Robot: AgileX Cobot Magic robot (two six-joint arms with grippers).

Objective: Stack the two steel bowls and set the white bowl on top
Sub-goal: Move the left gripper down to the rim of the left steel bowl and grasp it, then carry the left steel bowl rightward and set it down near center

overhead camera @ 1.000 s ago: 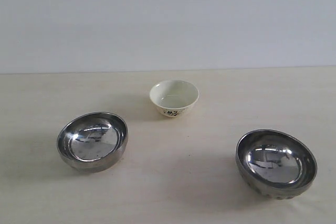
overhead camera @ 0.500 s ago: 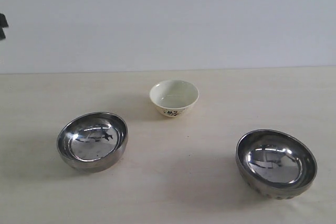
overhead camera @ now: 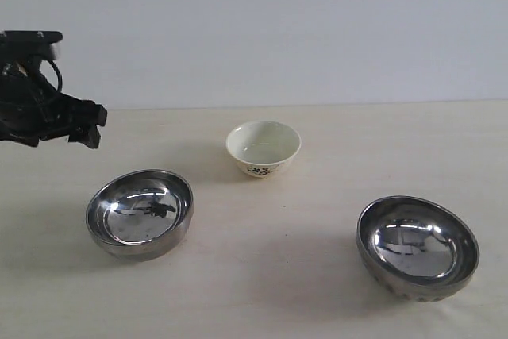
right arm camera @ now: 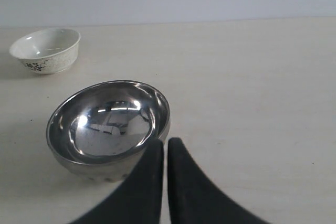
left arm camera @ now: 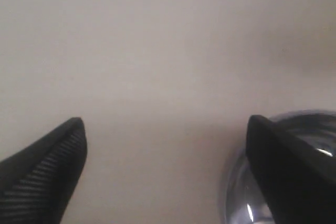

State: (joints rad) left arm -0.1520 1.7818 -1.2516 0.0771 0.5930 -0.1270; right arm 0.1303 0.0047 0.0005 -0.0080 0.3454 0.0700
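Pale table [overhead camera: 262,299], white wall. Exterior: steel bowl [overhead camera: 140,213] lower left, second steel bowl [overhead camera: 417,248] lower right, white bowl [overhead camera: 263,148] centre, left gripper [overhead camera: 89,126] upper left. Left wrist: jaws wide apart, empty. Right wrist: right gripper [right arm camera: 165,142] closed, empty. Stacking seems unstarted; next, straddle a steel rim.

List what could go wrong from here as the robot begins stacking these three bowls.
1. The left gripper, open near the left steel bowl, may slip on its smooth curved wall or shove it aside.
2. The right gripper, shut beside the right steel bowl, could knock its rim.
3. The white bowl sits behind the gap between them; a carried bowl might clip it.
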